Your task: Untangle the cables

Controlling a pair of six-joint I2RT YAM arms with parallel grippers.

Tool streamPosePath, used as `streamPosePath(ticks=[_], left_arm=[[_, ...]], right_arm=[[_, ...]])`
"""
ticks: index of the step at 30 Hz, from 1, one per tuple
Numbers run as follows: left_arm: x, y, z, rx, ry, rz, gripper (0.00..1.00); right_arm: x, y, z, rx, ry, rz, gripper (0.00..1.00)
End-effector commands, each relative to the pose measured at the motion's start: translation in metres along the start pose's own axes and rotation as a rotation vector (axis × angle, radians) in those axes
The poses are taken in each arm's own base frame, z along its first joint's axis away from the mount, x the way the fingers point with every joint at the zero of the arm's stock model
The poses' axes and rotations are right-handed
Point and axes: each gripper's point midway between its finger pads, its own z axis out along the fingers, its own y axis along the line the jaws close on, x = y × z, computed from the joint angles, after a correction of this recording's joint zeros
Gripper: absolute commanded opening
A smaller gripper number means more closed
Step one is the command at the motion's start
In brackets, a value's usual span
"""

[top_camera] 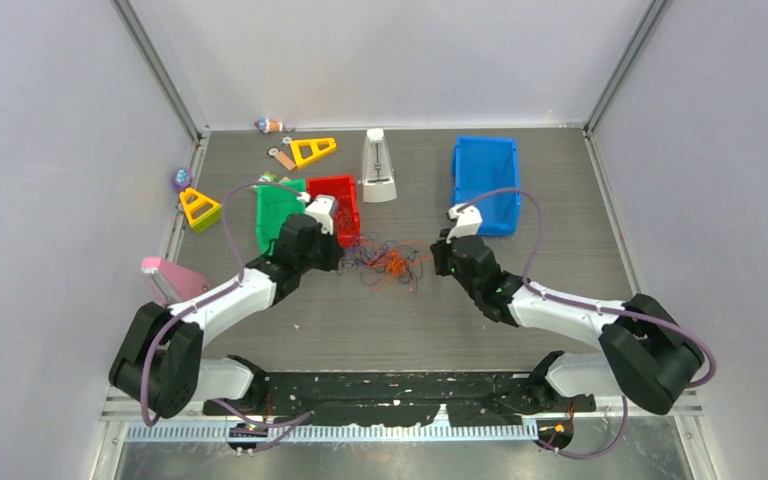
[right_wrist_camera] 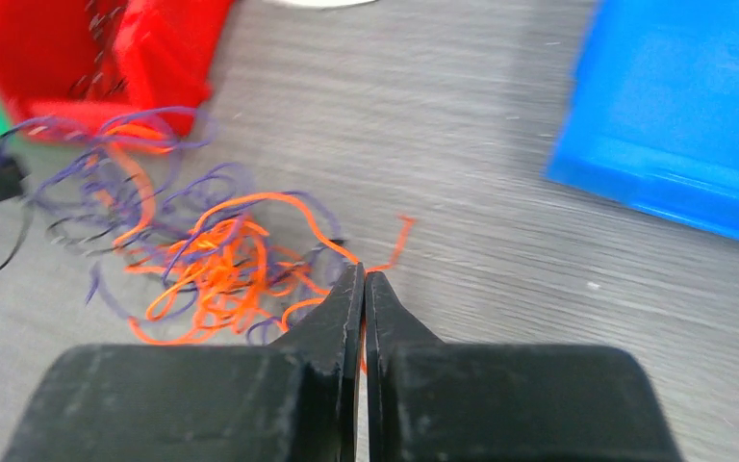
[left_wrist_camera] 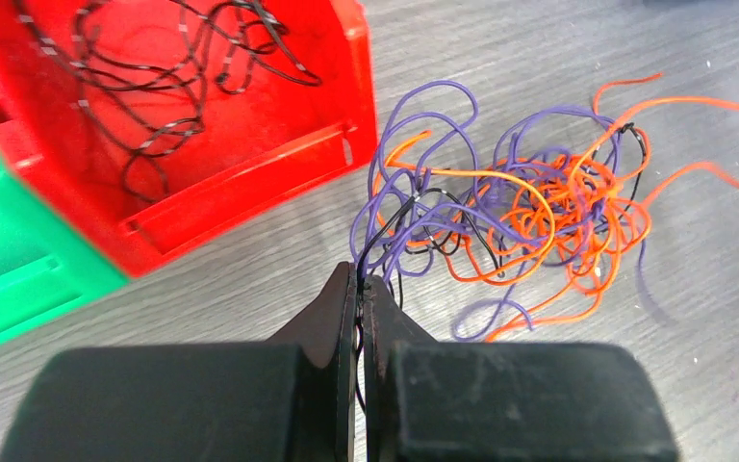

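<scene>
Left gripper [left_wrist_camera: 361, 281] pinched purple and black strands, right gripper [right_wrist_camera: 364, 277] one orange strand, of thin tangled wiry cables [left_wrist_camera: 529, 217] lying on grey table [left_wrist_camera: 539, 58] beside red plastic bin [left_wrist_camera: 250, 183].

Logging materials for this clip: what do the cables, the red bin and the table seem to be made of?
The cables look like thin wire in smooth plastic insulation, slightly glossy: they hold springy loops. The red bin seems moulded plastic, semi-gloss, with soft highlights on its rounded rim. The table shows a matte grey wood-grain top, probably laminate, with fine parallel streaks.
</scene>
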Motion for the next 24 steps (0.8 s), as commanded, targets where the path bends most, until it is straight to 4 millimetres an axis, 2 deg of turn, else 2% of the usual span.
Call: streamPosePath(ticks=[1,2,5,10,13,16,24], left_arm=[[-0.026,0.024,-0.017,-0.147,-0.159,-0.008,0.00],[-0.029,0.031,-0.023,-0.183,-0.183,-0.018,0.00],[-0.032,0.047,-0.037,-0.275,-0.241,-0.046,0.00],[-0.036,0.060,-0.056,-0.340,-0.329,-0.073,0.00],[-0.036,0.072,-0.066,-0.407,-0.359,-0.094,0.00],[-0.036,0.084,-0.077,-0.481,-0.385,-0.126,0.00],[-0.033,0.102,-0.100,-0.585,-0.453,-0.185,0.00]], right_arm=[[-0.028,-0.056,-0.017,0.276,-0.165,0.156,0.05],[-0.030,-0.070,-0.025,0.344,-0.196,0.179,0.05],[-0.031,-0.094,-0.040,0.438,-0.246,0.256,0.05],[-0.037,-0.132,-0.071,0.624,-0.348,0.321,0.05],[-0.032,-0.161,-0.098,0.812,-0.344,0.311,0.05],[-0.036,-0.177,-0.122,0.917,-0.376,0.324,0.05],[-0.051,-0.217,-0.192,1.046,-0.442,0.420,0.05]])
